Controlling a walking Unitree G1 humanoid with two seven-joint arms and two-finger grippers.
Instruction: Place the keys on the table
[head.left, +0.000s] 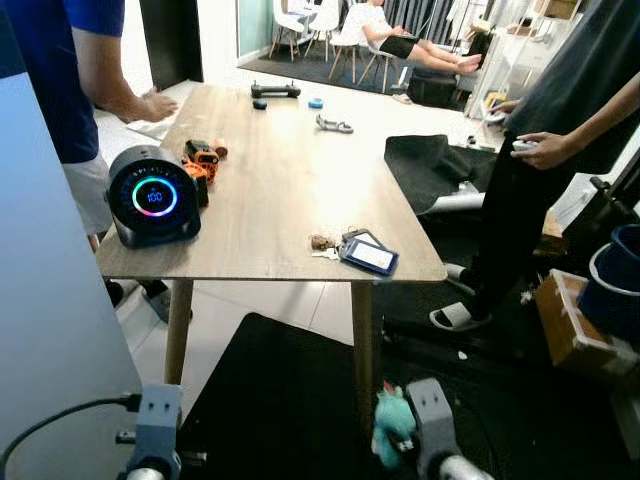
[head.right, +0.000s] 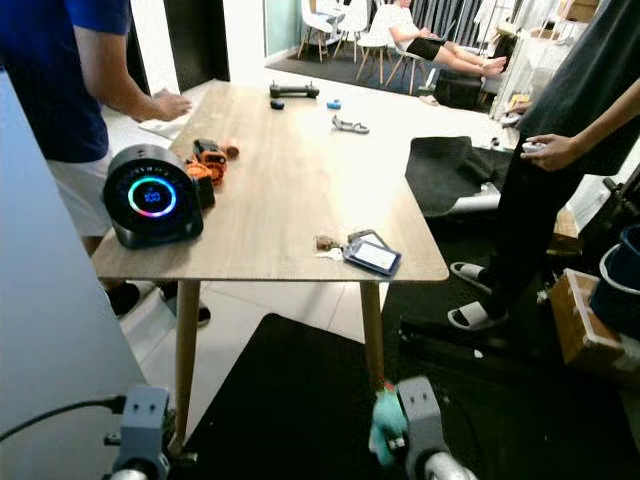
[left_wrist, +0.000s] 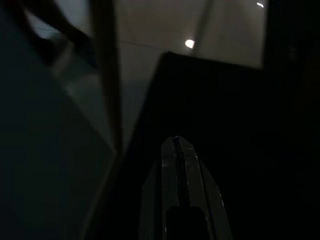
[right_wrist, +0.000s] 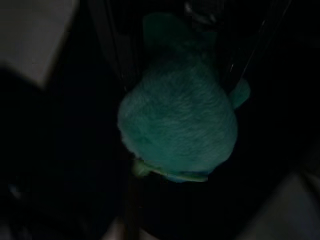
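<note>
1. Near the front right corner of the table (head.left: 270, 190), some keys (head.left: 324, 244) lie flat on the wood, touching a blue card holder (head.left: 369, 256) on their right; the bunch and holder together run roughly along the front edge.
2. The keys to be placed, though, are on the teal plush at the right gripper, not yet on the table.
3. Down below the tabletop, the right gripper (right_wrist: 175, 165) hangs beside the table's front right leg (head.left: 362, 340), with a teal plush toy (head.left: 394, 424) at its fingers. The dark wrist picture shows that it grips the toy.
4. Up and forward of the right gripper is where the other keys lie, and this arm is the nearer one.
5. Low on the other side, the left gripper (left_wrist: 176, 141) hangs idle over a black mat (head.left: 280, 400), fingers pressed together, holding nothing.
6. Farther back stand a round speaker (head.left: 153, 197) and orange tools (head.left: 200, 160); people stand at both sides.
</note>
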